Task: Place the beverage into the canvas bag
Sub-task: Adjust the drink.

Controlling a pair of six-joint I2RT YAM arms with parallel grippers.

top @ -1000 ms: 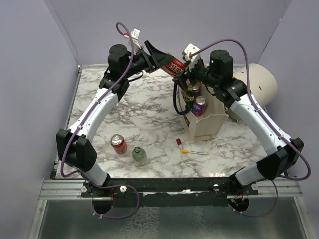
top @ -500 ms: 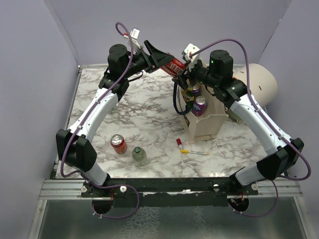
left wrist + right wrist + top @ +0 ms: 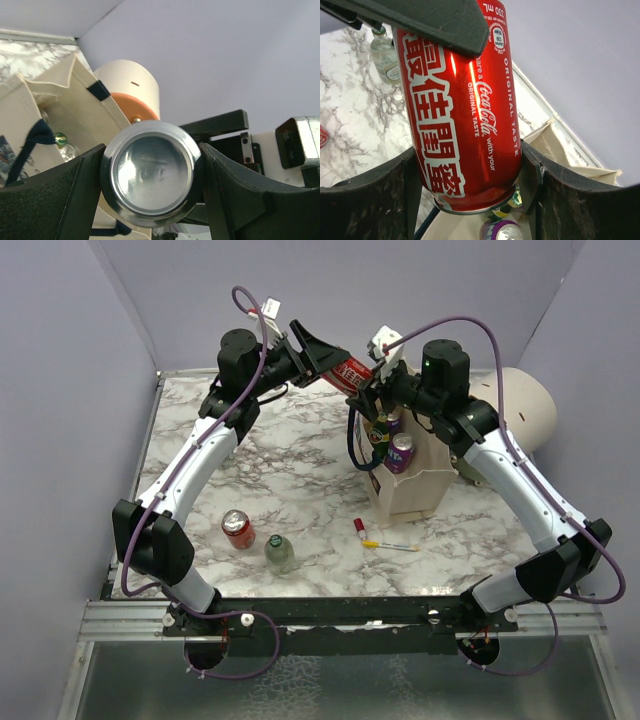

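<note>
red coca-cola can (image 3: 352, 371) up in the air at the mouth of the canvas bag (image 3: 415, 490)

the can is glossy red with white script and chinese characters, and its silver base is bare. it hangs tilted, almost on its side, above the bag's far left corner, pinched by the left pincer (image 3: 152, 150) and flanked tight by the fingers of the right pincer (image 3: 468, 152). the bag is beige with navy handles and a dark blue print, standing upright and open on the right of the bench (image 3: 290, 470).

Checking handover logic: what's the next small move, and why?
Probably open the left pincer. Both it and the right pincer appear clamped on the red cola can above the canvas bag, so releasing should let the right one lower it in.
</note>
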